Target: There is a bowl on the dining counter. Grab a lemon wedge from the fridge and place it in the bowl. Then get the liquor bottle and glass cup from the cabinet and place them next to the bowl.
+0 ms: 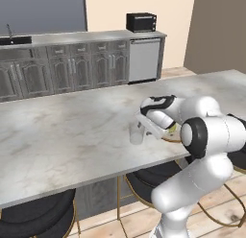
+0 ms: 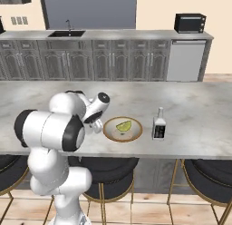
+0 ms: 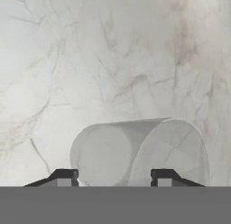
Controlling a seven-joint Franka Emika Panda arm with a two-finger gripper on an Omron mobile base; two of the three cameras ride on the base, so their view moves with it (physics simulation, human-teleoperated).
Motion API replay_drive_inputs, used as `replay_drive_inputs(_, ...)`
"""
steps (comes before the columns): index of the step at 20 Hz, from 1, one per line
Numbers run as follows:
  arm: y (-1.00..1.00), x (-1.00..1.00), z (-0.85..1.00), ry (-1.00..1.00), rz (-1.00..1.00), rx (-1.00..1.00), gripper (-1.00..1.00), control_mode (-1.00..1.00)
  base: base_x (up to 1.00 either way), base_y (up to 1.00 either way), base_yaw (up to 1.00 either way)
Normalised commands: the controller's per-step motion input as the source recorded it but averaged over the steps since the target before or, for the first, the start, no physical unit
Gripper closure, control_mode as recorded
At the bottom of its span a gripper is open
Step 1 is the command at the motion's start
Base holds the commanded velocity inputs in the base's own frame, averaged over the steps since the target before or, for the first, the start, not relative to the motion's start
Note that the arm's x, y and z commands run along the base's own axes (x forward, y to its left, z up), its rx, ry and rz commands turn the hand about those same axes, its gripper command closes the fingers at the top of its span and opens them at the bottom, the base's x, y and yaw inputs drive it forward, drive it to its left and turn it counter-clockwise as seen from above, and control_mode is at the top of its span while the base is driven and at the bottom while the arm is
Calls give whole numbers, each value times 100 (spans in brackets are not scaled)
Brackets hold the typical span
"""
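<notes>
While the white arm bends low over the near edge of the marble worktop (image 1: 72, 131), its gripper (image 3: 115, 177) hangs right at the glass cup (image 3: 140, 151), and the hand view shows the two dark fingertips (image 3: 65, 177) standing apart on either side of the cup's wall, so the jaws are parted and not pressing on it. That cup (image 1: 137, 134) stands upright on the worktop, close to the near edge and just beside the bowl (image 2: 122, 129). Seen from the right base view, the tan-rimmed bowl sits just right of the arm's hand with the lemon wedge (image 2: 123, 126) lying inside it. A little further right, apart from the bowl and upright, stands the liquor bottle (image 2: 159, 125), white neck up, dark label facing the camera. Dark round stools (image 2: 106, 172) are tucked under the near edge. Beyond the worktop runs a row of grey panelled cabinets (image 2: 90, 61) with a sink (image 2: 67, 33), a pale dishwasher (image 2: 186, 61) at the right end and a black microwave (image 2: 190, 22) on top.
</notes>
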Motion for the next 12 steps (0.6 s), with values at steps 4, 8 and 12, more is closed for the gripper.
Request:
replay_drive_inputs(4,0,-38,24,-1,0,0,-100,-100,0,0,0)
replay_drive_inputs(8,0,-54,71,-9,0,0,-100,-100,0,0,0)
replay_drive_inputs(12,1,-65,91,-12,2,0,-100,-100,0,0,0)
